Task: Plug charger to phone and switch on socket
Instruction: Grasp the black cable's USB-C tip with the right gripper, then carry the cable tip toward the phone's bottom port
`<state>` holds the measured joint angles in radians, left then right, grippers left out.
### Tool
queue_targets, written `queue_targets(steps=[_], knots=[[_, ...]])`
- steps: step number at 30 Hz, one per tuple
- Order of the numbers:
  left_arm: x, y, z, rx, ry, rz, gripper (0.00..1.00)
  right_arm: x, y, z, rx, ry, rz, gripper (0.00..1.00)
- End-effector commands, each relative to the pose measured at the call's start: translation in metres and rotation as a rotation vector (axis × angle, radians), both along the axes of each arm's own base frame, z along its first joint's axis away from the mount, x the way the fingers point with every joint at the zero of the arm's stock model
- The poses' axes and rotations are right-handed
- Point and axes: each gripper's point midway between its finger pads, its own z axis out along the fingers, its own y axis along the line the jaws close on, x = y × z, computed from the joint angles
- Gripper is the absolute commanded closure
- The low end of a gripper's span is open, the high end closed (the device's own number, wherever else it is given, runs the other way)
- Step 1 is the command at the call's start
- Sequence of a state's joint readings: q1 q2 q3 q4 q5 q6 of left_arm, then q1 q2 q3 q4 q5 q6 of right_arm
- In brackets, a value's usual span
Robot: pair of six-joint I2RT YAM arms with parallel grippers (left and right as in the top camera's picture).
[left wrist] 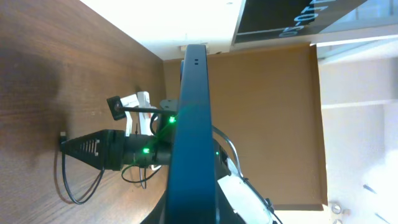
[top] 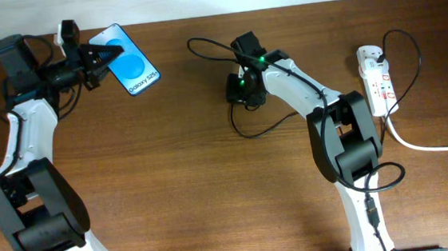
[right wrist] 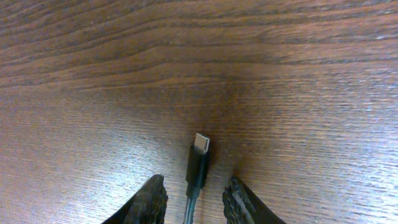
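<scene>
Right gripper (top: 245, 90) should be closing square on the charger (right wrist: 198, 163) plug body, leaving the tip protruding; plug is lying on the table well right of the phone (top: 129, 65); fingers (right wrist: 151, 198) are sitting partly open, straddling it, gripping nothing; left gripper (top: 97, 62) is clamping the phone's edge; socket (top: 377, 81) is sitting farther right.

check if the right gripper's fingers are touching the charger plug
Apart. The right wrist view shows the charger plug lying between the fingers of the open right gripper, with bare wood on both sides.
</scene>
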<state>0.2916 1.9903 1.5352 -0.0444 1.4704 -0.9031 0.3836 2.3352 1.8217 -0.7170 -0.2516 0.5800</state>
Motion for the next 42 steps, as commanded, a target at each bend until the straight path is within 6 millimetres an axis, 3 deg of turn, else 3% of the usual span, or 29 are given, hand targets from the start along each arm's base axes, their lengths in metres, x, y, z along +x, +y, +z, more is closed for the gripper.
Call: queue_targets(steps=[1, 9, 17, 20, 22, 24, 27, 31, 34, 42], knots=[[-0.004, 0.003, 0.009, -0.006, -0.036, -0.024, 1.0, -0.004, 0.007, -0.012, -0.021, 0.024, -0.014, 0.66], [-0.004, 0.003, 0.009, -0.007, -0.036, -0.025, 1.0, -0.007, 0.0, -0.017, -0.105, 0.018, -0.054, 0.7], [-0.004, 0.003, 0.008, -0.007, -0.033, -0.024, 1.0, -0.002, 0.0, -0.017, -0.105, -0.002, -0.062, 0.94], [-0.004, 0.003, 0.008, -0.007, -0.033, -0.024, 1.0, -0.006, -0.002, -0.018, -0.113, 0.014, -0.061, 0.96], [-0.004, 0.003, 0.008, -0.007, -0.033, -0.024, 1.0, -0.01, 0.006, -0.011, -0.085, 0.001, 0.035, 0.96], [-0.004, 0.003, 0.008, -0.007, -0.033, -0.024, 1.0, -0.013, 0.02, 0.011, -0.026, -0.058, 0.196, 0.96], [-0.004, 0.003, 0.008, -0.008, -0.033, -0.025, 1.0, -0.029, 0.046, 0.065, 0.127, -0.165, 0.46, 0.96], [-0.006, 0.002, 0.009, -0.013, -0.038, -0.036, 1.0, -0.047, 0.053, 0.126, 0.207, -0.251, 0.563, 0.96], [-0.007, 0.0, 0.01, -0.012, -0.051, -0.047, 1.0, -0.064, 0.053, 0.161, 0.248, -0.291, 0.617, 0.96], [-0.011, -0.021, 0.011, -0.006, -0.088, -0.102, 1.0, -0.095, 0.048, 0.218, 0.307, -0.34, 0.655, 0.96]])
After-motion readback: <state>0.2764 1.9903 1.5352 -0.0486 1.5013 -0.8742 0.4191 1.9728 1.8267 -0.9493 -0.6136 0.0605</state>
